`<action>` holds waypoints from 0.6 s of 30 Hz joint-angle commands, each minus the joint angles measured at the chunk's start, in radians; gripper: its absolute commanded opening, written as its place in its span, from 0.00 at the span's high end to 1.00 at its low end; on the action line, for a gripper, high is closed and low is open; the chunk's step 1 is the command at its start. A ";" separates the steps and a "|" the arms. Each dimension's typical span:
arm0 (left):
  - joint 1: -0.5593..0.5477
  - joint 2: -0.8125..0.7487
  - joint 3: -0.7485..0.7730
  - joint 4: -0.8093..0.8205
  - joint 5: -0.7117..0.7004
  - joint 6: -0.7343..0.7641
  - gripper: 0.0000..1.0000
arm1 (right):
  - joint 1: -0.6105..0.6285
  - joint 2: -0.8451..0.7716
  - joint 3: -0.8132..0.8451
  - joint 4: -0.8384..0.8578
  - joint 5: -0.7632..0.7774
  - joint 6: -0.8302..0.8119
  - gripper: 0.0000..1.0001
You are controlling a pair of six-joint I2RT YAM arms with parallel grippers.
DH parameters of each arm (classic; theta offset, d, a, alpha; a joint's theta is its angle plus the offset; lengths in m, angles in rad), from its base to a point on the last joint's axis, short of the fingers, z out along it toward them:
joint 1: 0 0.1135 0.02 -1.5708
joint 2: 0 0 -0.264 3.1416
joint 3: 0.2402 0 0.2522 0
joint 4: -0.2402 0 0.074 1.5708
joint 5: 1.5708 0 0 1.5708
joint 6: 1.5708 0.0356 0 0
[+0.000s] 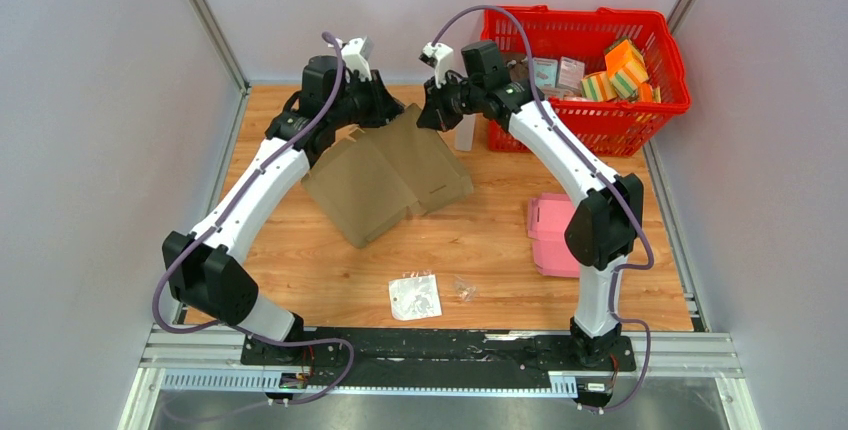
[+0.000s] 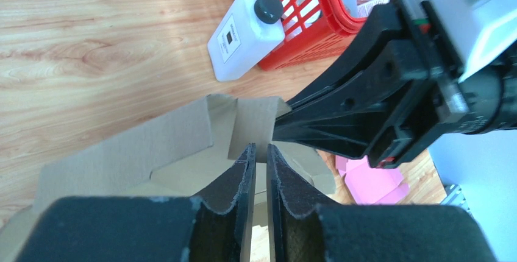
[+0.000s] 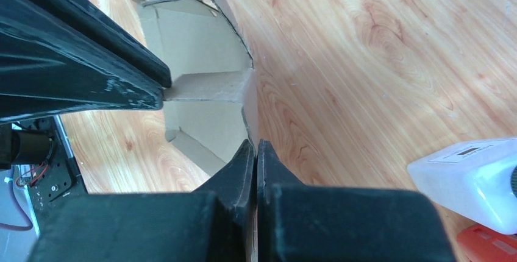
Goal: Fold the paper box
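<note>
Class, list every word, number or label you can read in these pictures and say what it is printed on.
No text can be read.
The label on the white bottle: blurred, unreadable.
Print on the packets in the red basket: too small.

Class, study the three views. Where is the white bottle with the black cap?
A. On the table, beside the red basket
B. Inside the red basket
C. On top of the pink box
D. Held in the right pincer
A: the bottle stands on the wooden table just outside the wall of the basket, and no pincer holds it.
</note>
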 commanded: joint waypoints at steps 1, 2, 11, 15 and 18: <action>-0.011 -0.031 -0.063 0.044 -0.020 -0.026 0.82 | -0.004 -0.063 0.006 0.073 -0.025 0.043 1.00; -0.013 -0.026 -0.065 0.049 -0.022 -0.026 0.82 | -0.002 -0.064 0.007 0.075 -0.028 0.044 1.00; -0.025 0.018 -0.002 0.046 0.021 -0.003 0.82 | 0.001 -0.087 -0.016 0.090 -0.068 0.044 1.00; -0.004 -0.184 -0.234 0.126 -0.098 0.026 0.72 | -0.020 -0.090 -0.020 0.072 -0.072 0.043 1.00; 0.104 -0.296 -0.350 0.101 -0.114 -0.020 0.69 | -0.024 -0.100 -0.037 0.076 -0.088 0.037 1.00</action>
